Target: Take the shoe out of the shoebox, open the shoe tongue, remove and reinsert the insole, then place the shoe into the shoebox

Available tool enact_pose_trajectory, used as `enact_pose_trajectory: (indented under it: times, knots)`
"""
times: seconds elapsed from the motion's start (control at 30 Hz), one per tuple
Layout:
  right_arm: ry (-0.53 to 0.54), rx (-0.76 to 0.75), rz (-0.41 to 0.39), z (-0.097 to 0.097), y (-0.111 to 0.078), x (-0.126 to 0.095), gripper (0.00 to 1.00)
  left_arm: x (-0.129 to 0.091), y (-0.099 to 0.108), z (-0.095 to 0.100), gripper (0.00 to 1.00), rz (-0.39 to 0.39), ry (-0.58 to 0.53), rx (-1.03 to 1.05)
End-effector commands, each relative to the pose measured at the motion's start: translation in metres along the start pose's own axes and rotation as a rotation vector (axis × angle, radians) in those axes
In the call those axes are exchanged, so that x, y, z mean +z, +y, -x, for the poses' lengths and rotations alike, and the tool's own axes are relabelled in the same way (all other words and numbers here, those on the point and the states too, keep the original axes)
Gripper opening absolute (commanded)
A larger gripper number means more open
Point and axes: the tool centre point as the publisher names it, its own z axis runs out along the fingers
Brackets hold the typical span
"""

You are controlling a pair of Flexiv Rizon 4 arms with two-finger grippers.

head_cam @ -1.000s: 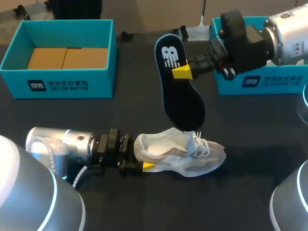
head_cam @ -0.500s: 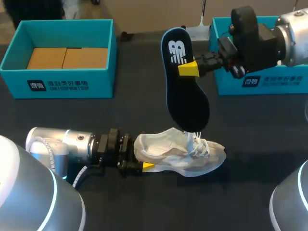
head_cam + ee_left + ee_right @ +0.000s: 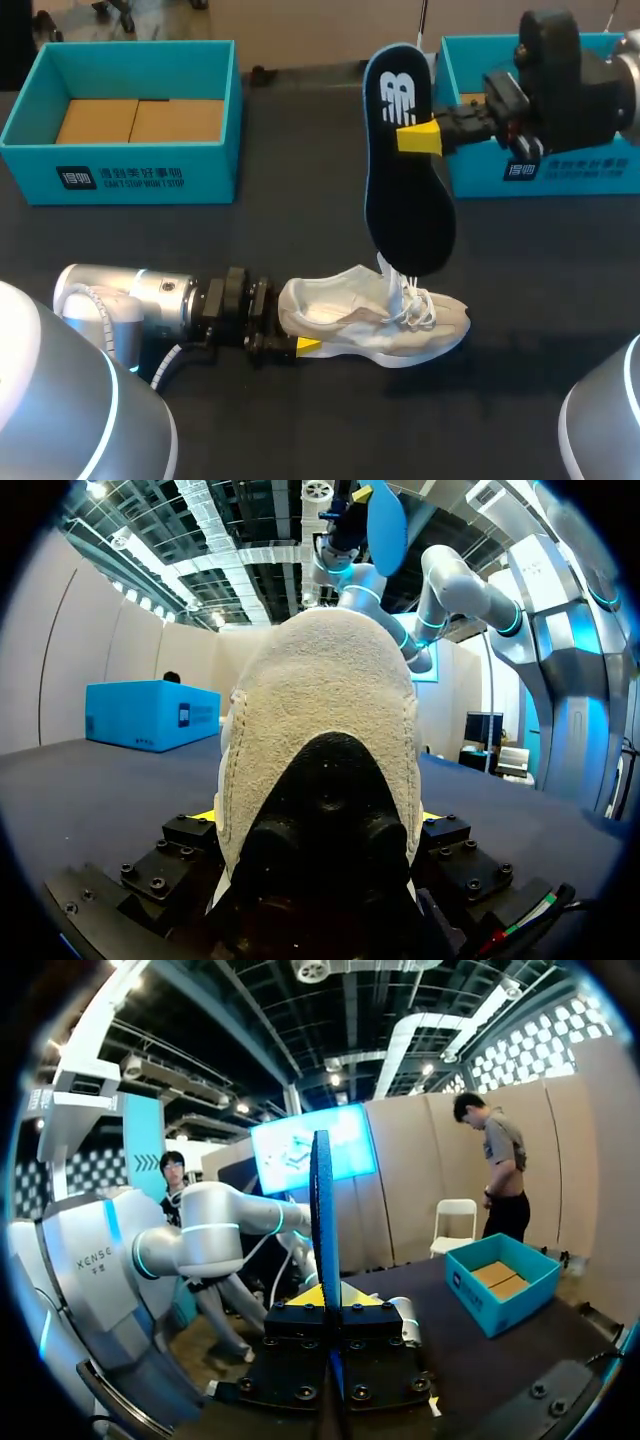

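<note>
As right end effector, clenched on insole, carries it rightward, left end effector clamps shoe: removal judged complete.

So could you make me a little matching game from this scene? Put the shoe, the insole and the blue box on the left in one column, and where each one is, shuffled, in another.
Things:
1. shoe
2. insole
3. left shoebox

Places:
A. held up in the air by the right gripper
B. standing open on the table, brown cardboard inside
C. lying on the table, heel clamped by the left gripper

Pairs: 1-C, 2-A, 3-B.
</note>
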Motion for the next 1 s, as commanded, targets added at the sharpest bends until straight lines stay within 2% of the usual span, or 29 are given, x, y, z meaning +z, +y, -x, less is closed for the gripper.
enact_pose_trajectory:
  times: [0.03, 0.43, 0.5, 0.53, 0.57, 0.6, 0.83, 1.0]
  knots:
    - [-0.038, 0.014, 0.015, -0.013, -0.008, -0.004, 0.0, 0.0, 0.0, 0.0, 0.0, -0.002, -0.002, 0.0]
    - [-0.064, 0.039, 0.029, -0.015, -0.011, -0.006, 0.0, 0.0, 0.0, 0.0, 0.0, -0.002, -0.002, 0.0]
    - [-0.064, 0.039, 0.029, -0.015, -0.011, -0.006, 0.0, 0.0, 0.002, 0.004, 0.19, -0.009, -0.014, -0.007]
    - [-0.064, 0.039, 0.029, -0.015, -0.011, -0.006, 0.0, -0.001, 0.003, 0.004, 0.31, -0.008, -0.013, -0.005]
    - [-0.064, 0.039, 0.029, -0.015, -0.011, -0.006, 0.0, -0.002, 0.003, 0.004, 0.52, -0.012, -0.01, -0.006]
    - [-0.064, 0.039, 0.029, -0.015, -0.011, -0.006, 0.0, -0.003, 0.003, 0.004, 1.0, -0.013, -0.015, -0.007]
    - [-0.064, 0.039, 0.029, -0.015, -0.011, -0.006, 0.0, -0.009, 0.005, 0.001, 1.0, 0.007, -0.025, -0.008]
    - [-0.064, 0.039, 0.029, -0.015, -0.011, -0.006, 0.0, -0.016, -0.003, -0.003, 1.0, 0.025, -0.007, 0.002]
